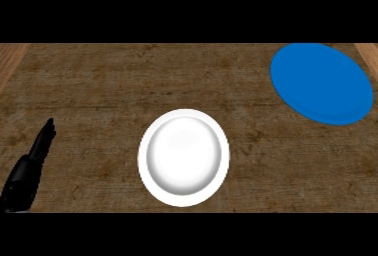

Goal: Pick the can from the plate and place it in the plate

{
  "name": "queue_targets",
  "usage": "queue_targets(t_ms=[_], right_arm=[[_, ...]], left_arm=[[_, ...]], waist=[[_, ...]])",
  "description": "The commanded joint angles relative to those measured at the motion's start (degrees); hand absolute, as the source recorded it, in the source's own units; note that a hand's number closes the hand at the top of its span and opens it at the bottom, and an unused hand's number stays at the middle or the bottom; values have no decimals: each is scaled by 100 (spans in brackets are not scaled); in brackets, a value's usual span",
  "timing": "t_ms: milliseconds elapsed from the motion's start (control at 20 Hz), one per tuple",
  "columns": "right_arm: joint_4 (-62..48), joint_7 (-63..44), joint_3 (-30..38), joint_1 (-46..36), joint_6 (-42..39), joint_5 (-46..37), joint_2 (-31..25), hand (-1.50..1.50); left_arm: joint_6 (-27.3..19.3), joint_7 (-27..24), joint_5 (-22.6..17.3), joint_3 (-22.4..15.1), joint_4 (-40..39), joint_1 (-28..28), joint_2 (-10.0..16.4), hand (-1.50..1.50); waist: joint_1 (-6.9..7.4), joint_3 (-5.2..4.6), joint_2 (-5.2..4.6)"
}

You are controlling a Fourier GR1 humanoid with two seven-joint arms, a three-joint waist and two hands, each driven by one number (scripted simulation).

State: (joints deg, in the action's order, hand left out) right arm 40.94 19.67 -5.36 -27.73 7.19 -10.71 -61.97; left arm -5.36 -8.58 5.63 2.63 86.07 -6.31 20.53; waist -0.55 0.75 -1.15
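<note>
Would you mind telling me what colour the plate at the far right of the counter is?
The plate is plain blue, best seen in the head view.

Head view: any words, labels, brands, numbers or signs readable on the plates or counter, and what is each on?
None: no readable text, number or sign shows anywhere.
white plate: plain, no marking.
blue plate: plain, no marking.
counter: wood grain only.
left hand: plain black, no label.
No can is in view, so there is no can label to read.
</note>
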Motion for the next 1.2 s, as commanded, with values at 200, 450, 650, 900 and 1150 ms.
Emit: queue_targets(t_ms=[200, 450, 650, 900, 1150], right_arm=[[-1013, 2769, 963, -212, -1141, 865, -492, 150], [-1560, 3305, 748, -915, -1417, 396, -343, 150], [-1863, 2997, 583, -1687, -1660, 131, -50, 150], [-2036, 2618, 451, -2341, -1846, -117, 493, 150], [-2212, 2031, 135, -2629, -1816, -540, 1074, 150]], left_arm=[[115, 152, 23, -56, 121, 136, 60, 0], [56, -47, 224, -200, -228, 286, -111, 0], [236, 46, 153, -133, -182, 377, 5, 0], [257, 190, 148, -49, -349, 536, -46, 0], [182, 307, 240, -126, -131, 520, -178, 0]], waist=[[184, -22, 30], [322, -56, 21], [388, -60, 20], [296, -67, 45], [270, -68, 54]])
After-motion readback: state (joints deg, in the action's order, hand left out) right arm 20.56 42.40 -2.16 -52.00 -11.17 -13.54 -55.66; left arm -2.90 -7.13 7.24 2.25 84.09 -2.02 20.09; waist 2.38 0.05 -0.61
